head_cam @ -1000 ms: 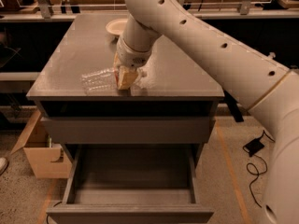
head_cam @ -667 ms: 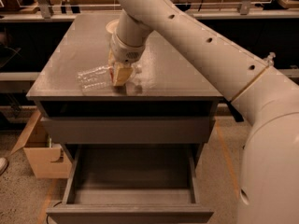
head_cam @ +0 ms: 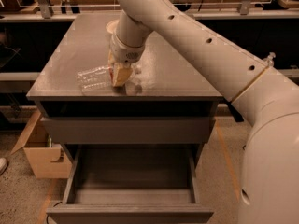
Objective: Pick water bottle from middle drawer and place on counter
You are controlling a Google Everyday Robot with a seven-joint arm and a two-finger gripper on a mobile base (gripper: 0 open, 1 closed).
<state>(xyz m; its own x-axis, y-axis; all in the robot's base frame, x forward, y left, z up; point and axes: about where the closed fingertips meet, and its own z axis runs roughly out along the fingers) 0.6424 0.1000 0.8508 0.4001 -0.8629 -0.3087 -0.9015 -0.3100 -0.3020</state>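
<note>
Clear ribbed plastic water bottle (head_cam: 95,77) lies on its side on the grey cabinet's flat counter (head_cam: 177,73), near the front edge. The grey middle drawer (head_cam: 133,174) below stands open with nothing in it. Gripper (head_cam: 120,73) is down on the bottle, tan fingers (head_cam: 119,74) opening at one end of it, probably to release it at set-down. Label band unreadable; no writing legible.

The cream-white tubular arm (head_cam: 187,36) carries a row of small dark holes. Its tan claw (head_cam: 120,74) sits upper left of centre.
</note>
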